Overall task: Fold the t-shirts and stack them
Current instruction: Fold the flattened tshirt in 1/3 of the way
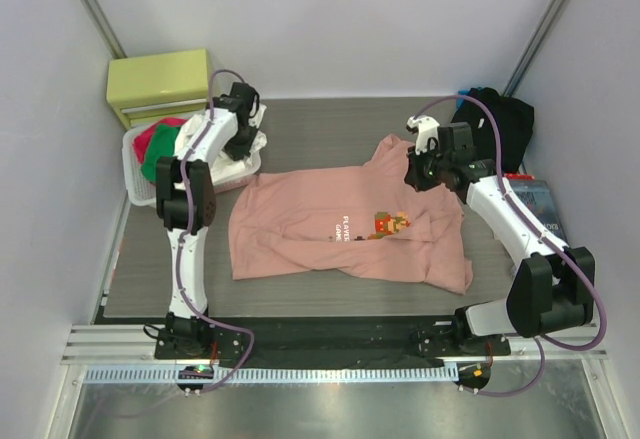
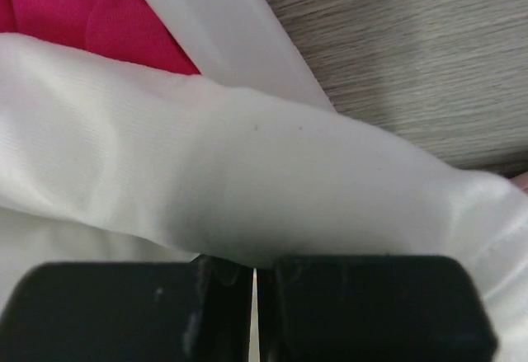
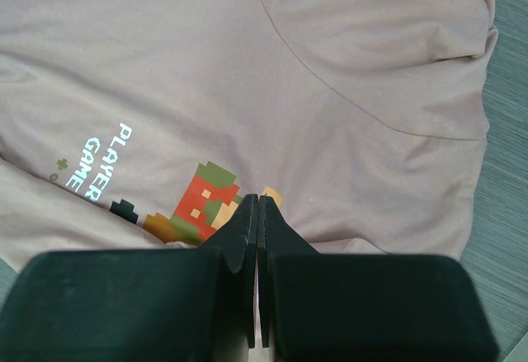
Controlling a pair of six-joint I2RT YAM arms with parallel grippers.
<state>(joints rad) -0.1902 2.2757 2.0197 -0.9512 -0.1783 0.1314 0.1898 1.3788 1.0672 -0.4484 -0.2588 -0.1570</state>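
Two pairs of jaws closed: left gripper [image 2: 252, 270] over white cloth [image 2: 247, 172] at the basket [image 1: 137, 181] far-left, right gripper [image 3: 254, 207] empty above the chest print [image 3: 202, 201] of the salmon-pink t-shirt [image 1: 350, 229], spread rumpled, print-side up, on the counter [image 1: 300, 119]; black t-shirt [image 1: 497, 124] bunched at its far-right corner.

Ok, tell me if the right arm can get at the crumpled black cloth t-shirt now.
Probably yes: the black t-shirt lies uncovered just behind the right gripper, which hangs shut over the salmon-pink t-shirt; it must open first.
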